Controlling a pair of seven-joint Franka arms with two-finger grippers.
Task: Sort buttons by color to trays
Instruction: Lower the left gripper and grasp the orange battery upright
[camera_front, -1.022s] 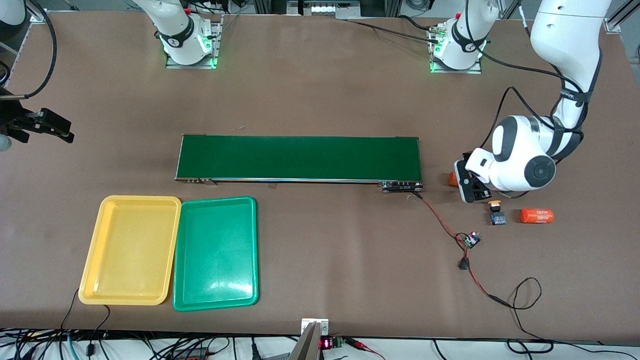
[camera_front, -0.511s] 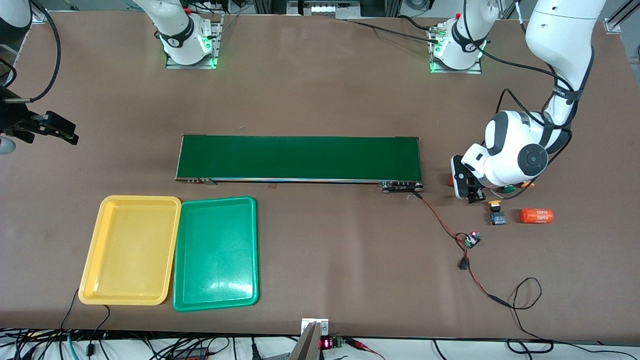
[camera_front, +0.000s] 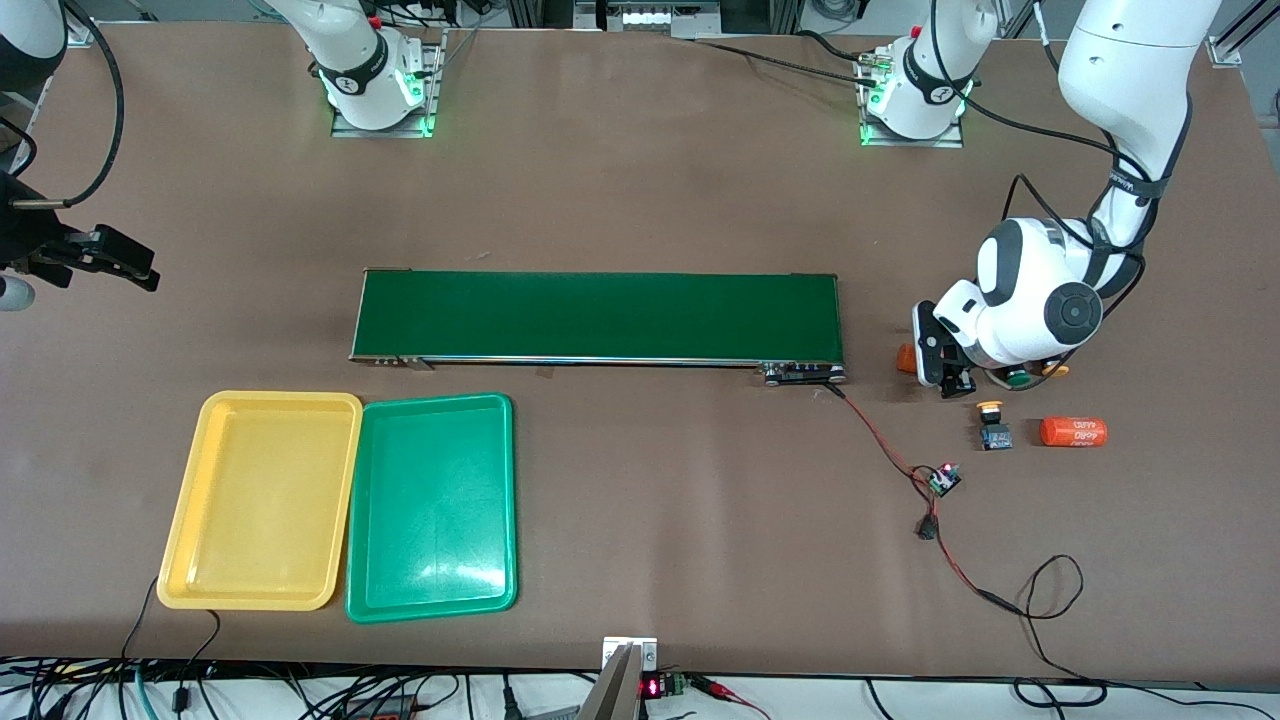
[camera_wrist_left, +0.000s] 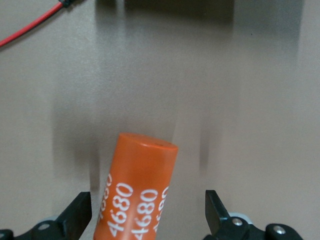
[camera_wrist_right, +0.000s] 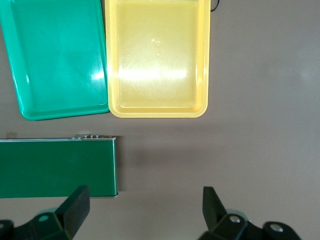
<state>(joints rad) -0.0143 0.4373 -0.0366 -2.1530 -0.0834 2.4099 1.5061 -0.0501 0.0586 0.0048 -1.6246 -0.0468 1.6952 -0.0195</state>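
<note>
A yellow-capped button (camera_front: 990, 420) stands on the table near the left arm's end. A green cap (camera_front: 1017, 377) and an orange cap (camera_front: 1055, 370) peek out from under the left arm's hand. My left gripper (camera_front: 948, 378) (camera_wrist_left: 146, 217) is low over the table, open, its fingers (camera_wrist_left: 77, 220) on either side of an orange cylinder printed 4680 (camera_wrist_left: 140, 190) (camera_front: 905, 358) without touching it. The yellow tray (camera_front: 260, 500) (camera_wrist_right: 157, 60) and the green tray (camera_front: 430, 505) (camera_wrist_right: 55, 55) lie side by side, both bare. My right gripper (camera_front: 135, 268) (camera_wrist_right: 145, 207) waits open at the right arm's end.
A long dark-green conveyor belt (camera_front: 600, 315) (camera_wrist_right: 55, 167) lies mid-table, farther from the front camera than the trays. A second orange cylinder (camera_front: 1073, 432) lies beside the yellow-capped button. A small circuit board (camera_front: 943, 480) with a red wire (camera_front: 880, 440) trails from the belt's end.
The left arm's hand has come down slightly toward the table. The right gripper has barely drifted.
</note>
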